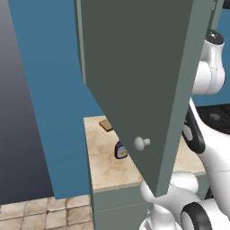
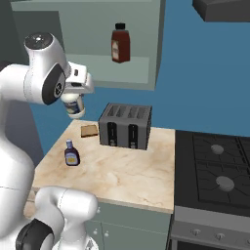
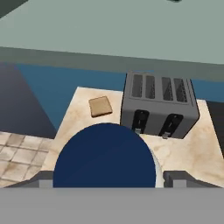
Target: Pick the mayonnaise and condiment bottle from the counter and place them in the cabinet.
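My gripper (image 2: 73, 99) is shut on the mayonnaise jar (image 2: 74, 109), a white jar held in the air above the counter's (image 2: 122, 171) left end, below the open cabinet (image 2: 88, 29). In the hand view the jar's dark blue lid (image 3: 105, 155) sits between the fingertips (image 3: 43, 179). A small pale-capped bottle (image 2: 72, 153) with a yellow label stands on the counter's left part, also visible as the small bottle (image 1: 120, 150). A reddish-brown bottle (image 2: 120, 44) stands upright on the cabinet shelf (image 2: 132, 66). The cabinet door (image 1: 134, 67) is swung open, its knob (image 1: 142, 143) facing me.
A grey four-slot toaster (image 2: 125, 126) stands at the counter's back, with a bread slice (image 2: 89, 130) to its left. A black stove (image 2: 215, 166) adjoins the counter on the right. The open door blocks much of the left base view. Tan floor tiles (image 1: 40, 211) lie left of the counter.
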Available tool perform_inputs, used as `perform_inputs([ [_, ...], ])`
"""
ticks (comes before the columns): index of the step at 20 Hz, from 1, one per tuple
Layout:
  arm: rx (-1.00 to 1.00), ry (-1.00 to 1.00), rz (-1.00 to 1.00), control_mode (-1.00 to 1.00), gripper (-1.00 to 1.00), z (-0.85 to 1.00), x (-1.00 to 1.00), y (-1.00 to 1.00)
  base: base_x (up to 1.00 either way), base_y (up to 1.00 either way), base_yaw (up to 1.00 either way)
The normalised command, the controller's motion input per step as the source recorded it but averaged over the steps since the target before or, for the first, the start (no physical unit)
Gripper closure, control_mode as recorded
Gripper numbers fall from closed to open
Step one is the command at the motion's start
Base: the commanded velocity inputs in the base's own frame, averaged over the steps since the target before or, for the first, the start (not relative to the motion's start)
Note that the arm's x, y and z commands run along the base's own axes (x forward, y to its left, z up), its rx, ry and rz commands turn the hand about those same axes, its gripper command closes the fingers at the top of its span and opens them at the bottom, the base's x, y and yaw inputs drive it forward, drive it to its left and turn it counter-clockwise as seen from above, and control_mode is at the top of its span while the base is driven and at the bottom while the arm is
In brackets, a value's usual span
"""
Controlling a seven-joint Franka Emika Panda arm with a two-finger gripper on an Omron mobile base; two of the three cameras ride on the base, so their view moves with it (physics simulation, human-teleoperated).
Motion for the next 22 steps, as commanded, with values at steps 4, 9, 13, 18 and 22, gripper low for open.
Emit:
perform_inputs([
  [4,0.03,-0.1,0.0,-1.0,1.0,0.35,-0.09,0.0,0.0,0.0,0.0],
  [9,0.01,-0.09,0.0,-1.0,1.0,0.3,-0.04,0.0,0.0,0.0,0.0],
  [13,0.0,-0.09,0.0,-1.0,1.0,0.25,0.0,0.0,0.0,0.0,0.0],
  [18,0.0,-0.09,0.0,-1.0,1.0,0.25,0.0,0.0,0.0,0.0,0.0],
  [22,0.01,-0.08,0.0,-1.0,1.0,0.15,0.0,0.0,0.0,0.0,0.0],
])
